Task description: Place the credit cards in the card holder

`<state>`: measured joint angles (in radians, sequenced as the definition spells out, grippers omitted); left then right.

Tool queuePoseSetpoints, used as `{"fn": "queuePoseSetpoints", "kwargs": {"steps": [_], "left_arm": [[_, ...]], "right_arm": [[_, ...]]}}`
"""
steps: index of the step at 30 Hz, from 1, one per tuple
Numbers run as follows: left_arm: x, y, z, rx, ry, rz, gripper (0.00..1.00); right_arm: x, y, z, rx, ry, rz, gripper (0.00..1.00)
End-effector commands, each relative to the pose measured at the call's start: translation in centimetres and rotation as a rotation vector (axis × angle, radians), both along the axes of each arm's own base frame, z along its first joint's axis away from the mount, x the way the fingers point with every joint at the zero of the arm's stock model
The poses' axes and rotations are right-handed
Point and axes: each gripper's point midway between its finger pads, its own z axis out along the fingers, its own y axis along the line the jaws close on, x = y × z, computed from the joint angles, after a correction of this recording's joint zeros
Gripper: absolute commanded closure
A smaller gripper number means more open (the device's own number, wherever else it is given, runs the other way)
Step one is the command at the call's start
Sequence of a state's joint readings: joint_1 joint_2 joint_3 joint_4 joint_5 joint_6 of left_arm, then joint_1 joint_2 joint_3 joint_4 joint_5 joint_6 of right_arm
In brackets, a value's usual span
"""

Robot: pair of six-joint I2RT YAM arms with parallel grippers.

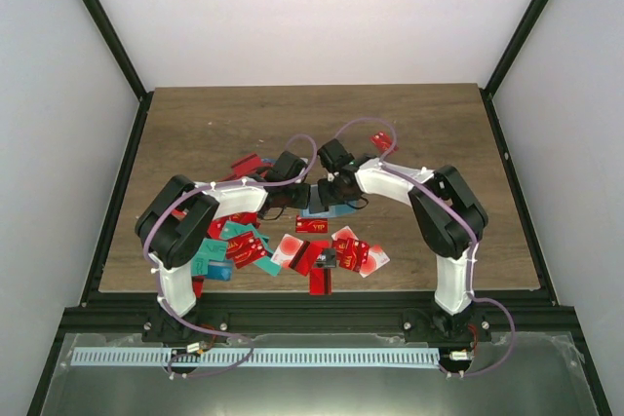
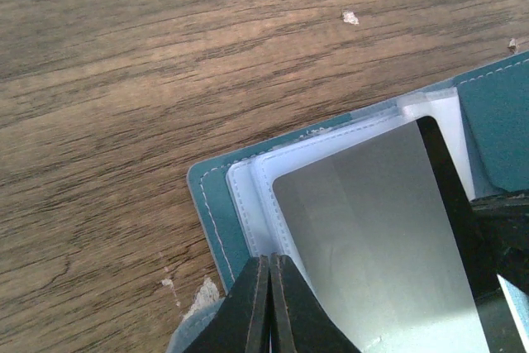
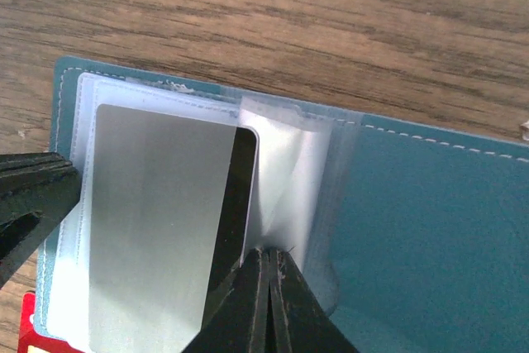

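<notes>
Your holder [image 3: 430, 221] lies open at mid-table, with both arms on it. The right gripper [image 3: 266, 248], jaws pressed together, sits just right of the grey card [image 3: 157, 204] in the clear sleeve [image 3: 285, 155]. The card's long axis runs along its fingers. The left gripper [image 2: 270, 256], equally closed, is at the sleeve's outer corner. Neither wrist view tells you whether plastic is pinched. Only the top view shows most of the loose cards [image 1: 331, 250], nearer the bases.

Both arms bent inward, wrists pitched down; left gripper [image 2: 270, 260] and right gripper [image 3: 266, 252] fully closed, tips facing.
</notes>
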<state>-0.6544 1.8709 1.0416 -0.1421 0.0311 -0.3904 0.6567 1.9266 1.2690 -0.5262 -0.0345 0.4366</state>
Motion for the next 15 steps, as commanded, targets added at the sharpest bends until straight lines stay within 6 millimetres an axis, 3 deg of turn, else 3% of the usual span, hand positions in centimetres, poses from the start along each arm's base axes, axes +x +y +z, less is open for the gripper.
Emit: {"fn": "queuePoseSetpoints", "kwargs": {"steps": [1, 7, 15], "left_arm": [[-1.0, -0.1, -1.4, 0.006, 0.049, -0.018, 0.96], [-1.4, -0.1, -1.4, -0.007, 0.067, -0.007, 0.96], [-2.1, -1.2, -1.1, -0.087, 0.102, -0.016, 0.96]], "right_arm": [[-1.1, 1.8, -0.3, 0.026, 0.031, 0.0, 0.99], [-2.3, 1.1, -0.7, 0.041, 0.049, -0.049, 0.99], [-3.1, 2.7, -0.7, 0.164, 0.054, -0.025, 0.99]]}}
